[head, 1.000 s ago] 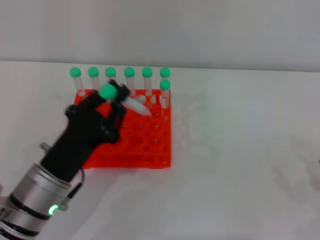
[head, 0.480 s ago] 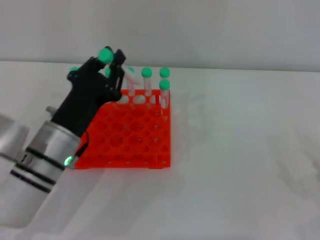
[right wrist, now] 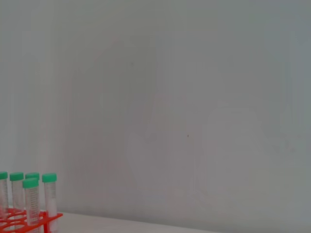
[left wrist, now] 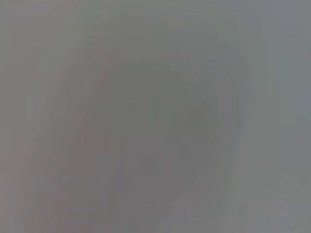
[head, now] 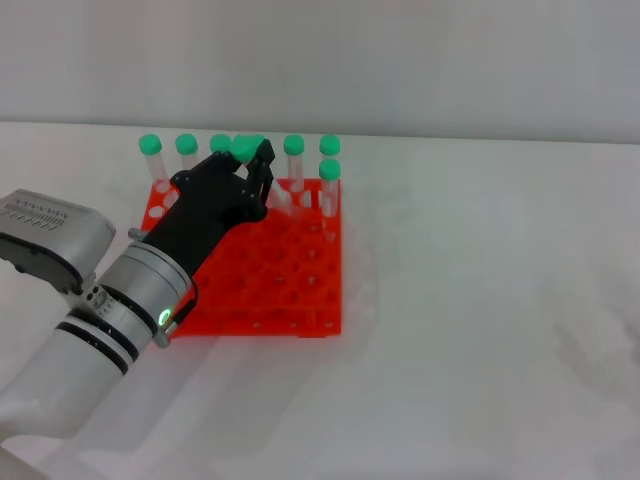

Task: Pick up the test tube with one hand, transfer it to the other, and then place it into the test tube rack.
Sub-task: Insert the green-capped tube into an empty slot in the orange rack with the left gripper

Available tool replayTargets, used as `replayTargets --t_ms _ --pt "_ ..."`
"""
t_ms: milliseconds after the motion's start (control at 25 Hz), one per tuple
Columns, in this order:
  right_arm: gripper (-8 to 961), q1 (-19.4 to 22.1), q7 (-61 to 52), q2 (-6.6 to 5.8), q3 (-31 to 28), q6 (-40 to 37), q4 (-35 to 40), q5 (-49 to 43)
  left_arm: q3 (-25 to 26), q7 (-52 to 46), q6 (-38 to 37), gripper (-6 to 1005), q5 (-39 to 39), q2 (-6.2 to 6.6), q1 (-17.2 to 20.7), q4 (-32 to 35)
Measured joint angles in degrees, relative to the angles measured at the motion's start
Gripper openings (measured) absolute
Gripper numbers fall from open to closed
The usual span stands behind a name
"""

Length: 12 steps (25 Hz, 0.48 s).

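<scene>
Left gripper fingers clamping test tube, above test tube rack back row

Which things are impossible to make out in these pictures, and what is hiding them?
- Head view: the left claw covers part of the test tube below its green cap, and its target hole in the test tube rack stays hidden.
- Left wrist view: only grey blur.
- Right wrist view: rack cut off at the edge; right claw not visible.
</scene>
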<state>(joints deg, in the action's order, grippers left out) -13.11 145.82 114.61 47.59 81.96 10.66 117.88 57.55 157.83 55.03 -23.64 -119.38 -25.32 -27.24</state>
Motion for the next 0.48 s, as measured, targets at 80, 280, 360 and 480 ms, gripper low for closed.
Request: replayTargets --t_ms 80,280,360,480 --pt "754 0.0 0.0 0.00 0.0 0.0 0.0 0.0 0.1 0.0 -1.3 212 0.0 0.09 -0.6 0.4" --pt "753 -0.1 0.0 0.01 0.0 0.0 0.0 0.0 0.1 0.7 -2.7 212 -0.1 0.22 -2.3 1.0" --pt "753 -0.1 0.0 0.02 0.0 0.0 0.0 0.0 0.1 1.0 -3.0 212 -0.1 0.22 -2.8 1.0" --pt "753 -0.1 0.0 0.05 0.0 0.0 -0.1 0.0 0.1 1.1 -3.7 212 0.1 0.22 -3.4 1.1"
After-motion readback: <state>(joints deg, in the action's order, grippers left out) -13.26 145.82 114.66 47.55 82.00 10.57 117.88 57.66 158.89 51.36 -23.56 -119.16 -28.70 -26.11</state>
